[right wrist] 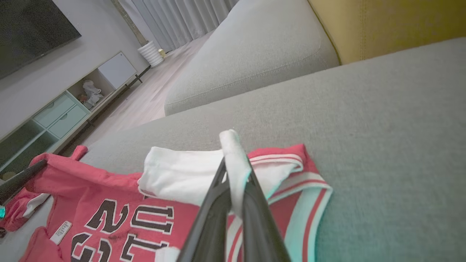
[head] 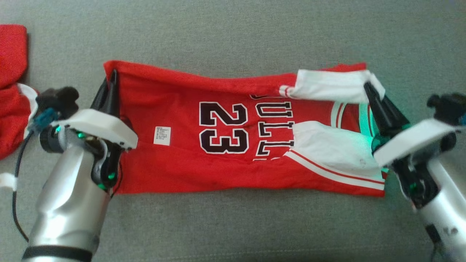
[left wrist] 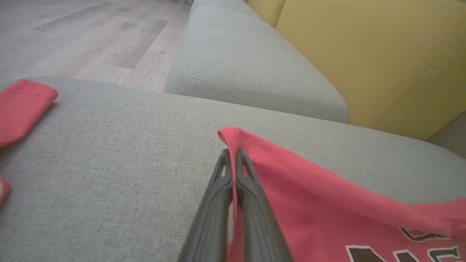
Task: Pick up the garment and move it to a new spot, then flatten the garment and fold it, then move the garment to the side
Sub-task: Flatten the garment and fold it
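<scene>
Red jersey [head: 174, 171]: large black numeral "23", outlined in white, on the chest. Beside it, black lettering partly covered by folded cloth, with "ULL" legible. Small white label [head: 162, 135] on the red cloth: print too small to read.

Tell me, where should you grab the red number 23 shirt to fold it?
By its two far corners, one from each end. The shirt lies stretched sideways, so its thin far edge lifts easily; the left hand pinches the hem corner, the right hand the white sleeve.
</scene>
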`<state>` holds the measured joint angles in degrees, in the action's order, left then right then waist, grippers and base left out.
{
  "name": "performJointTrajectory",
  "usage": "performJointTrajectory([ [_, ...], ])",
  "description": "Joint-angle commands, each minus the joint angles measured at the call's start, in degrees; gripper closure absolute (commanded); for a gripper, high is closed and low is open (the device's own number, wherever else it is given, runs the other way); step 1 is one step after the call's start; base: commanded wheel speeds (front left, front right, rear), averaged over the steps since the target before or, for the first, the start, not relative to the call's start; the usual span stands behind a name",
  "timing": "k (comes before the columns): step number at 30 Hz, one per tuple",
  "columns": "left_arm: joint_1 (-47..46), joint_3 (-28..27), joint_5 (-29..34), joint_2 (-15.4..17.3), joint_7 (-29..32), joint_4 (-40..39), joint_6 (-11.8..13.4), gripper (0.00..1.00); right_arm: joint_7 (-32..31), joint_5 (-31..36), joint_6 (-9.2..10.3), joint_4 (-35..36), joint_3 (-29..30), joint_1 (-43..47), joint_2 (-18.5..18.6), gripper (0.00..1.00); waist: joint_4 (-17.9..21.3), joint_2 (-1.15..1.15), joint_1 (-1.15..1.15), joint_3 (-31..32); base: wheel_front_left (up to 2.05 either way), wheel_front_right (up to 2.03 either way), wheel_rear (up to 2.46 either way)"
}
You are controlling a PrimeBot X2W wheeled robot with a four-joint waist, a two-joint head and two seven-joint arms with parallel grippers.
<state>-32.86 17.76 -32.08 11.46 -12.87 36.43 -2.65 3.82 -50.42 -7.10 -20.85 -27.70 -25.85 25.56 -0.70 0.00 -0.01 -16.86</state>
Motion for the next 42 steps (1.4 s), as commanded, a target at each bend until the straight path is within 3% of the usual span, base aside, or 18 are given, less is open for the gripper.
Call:
performJointTrajectory([
  [1,0.54,-2.17,-0.47,2.68,0.09,-3.11,0.55,1.0,-0.74,-0.05,-0.39,3.17,1.24,2.91,0.12,1.0,-0.02,0.0,0.01,0.12,0.0,0.0,0.0],
  [15,13.25,-2.34,-2.58,4.41,3.32,-13.42,3.45,1.0,-9.6,7.71,-0.39,13.9,11.11,20.04,-6.14,1.0,0.2,0.0,0.01,1.07,0.0,0.0,0.0],
  [16,13.79,-2.33,-2.86,4.46,3.84,-13.6,3.57,0.73,-10.1,8.47,-0.39,14.47,11.75,20.78,-6.56,1.0,0.18,0.0,0.01,1.08,0.0,0.0,0.0],
  [17,14.26,-2.44,-3.06,4.53,4.18,-13.64,3.86,0.3,-10.53,9.47,-0.39,14.84,12.56,21.49,-6.93,0.72,0.18,0.0,0.01,1.1,0.0,0.0,0.0],
  [18,14.67,-2.55,-3.3,4.56,4.36,-13.63,4.03,0.0,-11.03,10.51,-0.39,15.14,13.25,22.16,-7.33,0.17,0.18,0.0,0.01,1.16,0.0,0.0,0.0],
  [19,15.03,-2.69,-3.55,4.55,4.47,-13.58,4.18,0.0,-11.41,11.49,-0.39,15.51,13.86,22.74,-7.74,0.0,0.18,0.0,0.01,1.2,0.0,0.0,0.0],
  [25,17.1,-3.27,-3.8,4.6,3.53,-13.29,5.44,0.0,-10.57,17.04,-0.39,18.22,16.37,24.98,-9.79,0.0,0.29,0.0,0.01,1.61,0.0,0.0,0.0],
  [29,19.12,-4.21,-2.27,4.66,0.55,-14.87,8.03,0.0,-7.11,21.7,-0.39,21.2,18.02,26.13,-11.45,0.0,0.42,0.0,0.01,2.33,0.0,0.0,0.0],
  [37,24.71,-6.09,4.14,3.78,-2.01,-26.41,13.67,0.0,-1.24,30.13,-0.39,25.85,21.62,24.93,-14.28,0.0,0.67,0.0,0.01,4.97,0.0,0.0,0.0],
  [42,28.45,-5.98,7.19,2.86,-2.1,-33.98,15.27,0.0,-0.63,34.19,-0.39,26.52,22.96,24.56,-15.16,0.0,0.48,0.0,0.01,7.05,0.0,0.0,0.0],
])
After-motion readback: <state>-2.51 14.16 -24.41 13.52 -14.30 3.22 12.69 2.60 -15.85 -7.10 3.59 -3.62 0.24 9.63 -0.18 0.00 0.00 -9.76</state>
